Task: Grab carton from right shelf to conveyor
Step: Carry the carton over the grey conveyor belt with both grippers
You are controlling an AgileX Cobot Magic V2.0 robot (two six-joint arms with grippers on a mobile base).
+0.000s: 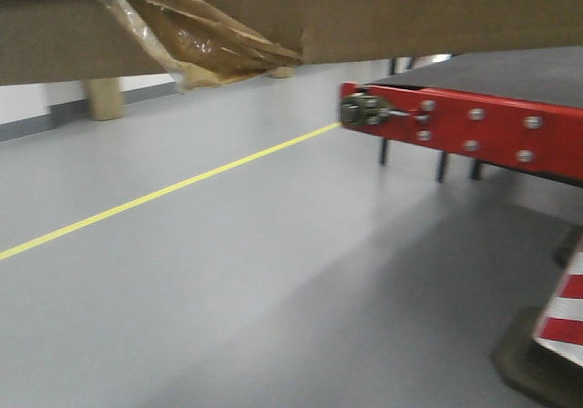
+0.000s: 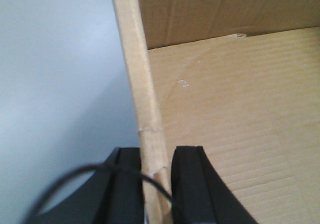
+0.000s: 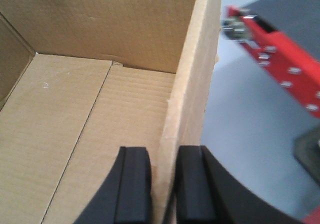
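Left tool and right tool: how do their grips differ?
The left tool grips the left wall of the plain brown corrugated cardboard carton; the right tool grips its right wall. Grey floor lies beside the left tool, the red-framed conveyor beside the right tool. Both clamp it.

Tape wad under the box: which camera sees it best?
The front-facing view: the crumpled yellowish tape hangs under the carton. Both wrist views look into the carton's open top and show no tape.
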